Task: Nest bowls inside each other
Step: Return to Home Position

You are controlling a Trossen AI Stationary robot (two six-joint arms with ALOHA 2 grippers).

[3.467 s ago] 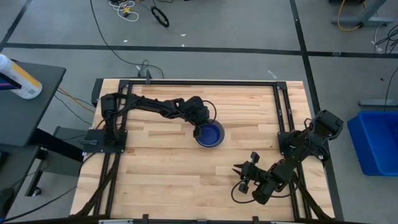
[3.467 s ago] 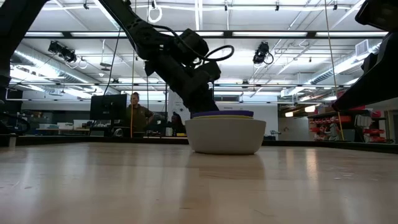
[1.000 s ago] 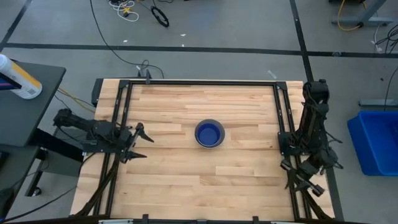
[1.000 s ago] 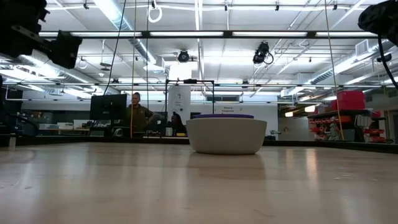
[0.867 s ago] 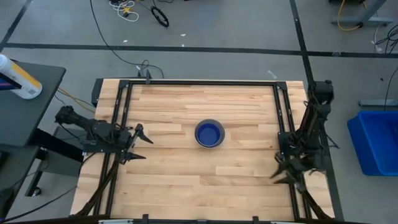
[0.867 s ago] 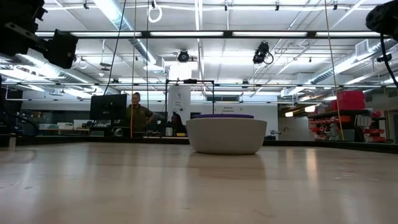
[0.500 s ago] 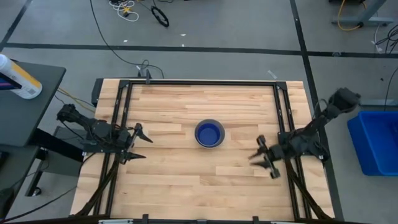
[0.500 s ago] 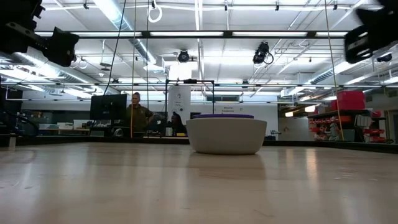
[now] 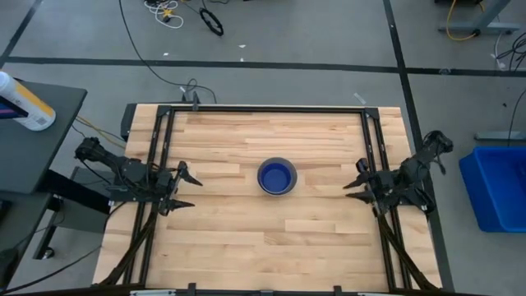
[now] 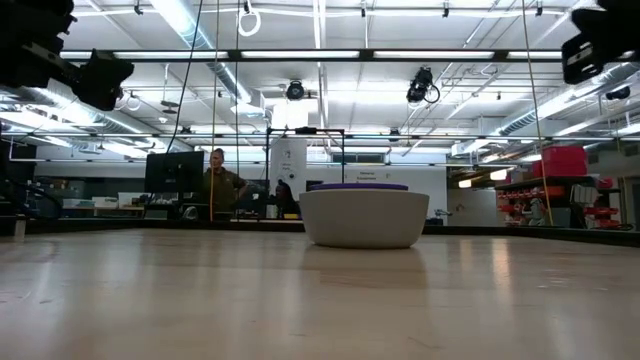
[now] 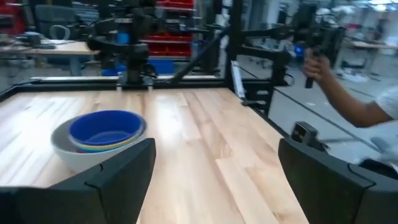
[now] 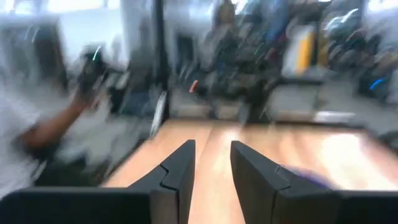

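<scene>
The bowls [image 9: 277, 177] stand nested in one stack at the table's middle, resting on the grey outer bowl's base. The dark blue bowl [image 11: 106, 127] is innermost, with yellow and light blue rims showing under it inside the grey bowl [image 10: 364, 220]. My left gripper [image 9: 187, 187] hovers open near the table's left edge and points level toward the stack, well short of it. My right gripper [image 9: 353, 182] hovers at the right edge and points toward the stack. Its fingers [image 12: 180, 174] stand a small gap apart with nothing between them.
Black frame rails [image 9: 160, 164] run along the table's left, right and far edges. A blue bin [image 9: 501, 185] stands on the floor to the right. A side table with a bottle [image 9: 25, 103] is at the left. A person's hand [image 11: 318, 62] shows beyond the table.
My right arm has swung from the table's near right corner toward the far edge, passing over the right part of the table. Its gripper has turned but still points toward the stack. The bowls have stayed put.
</scene>
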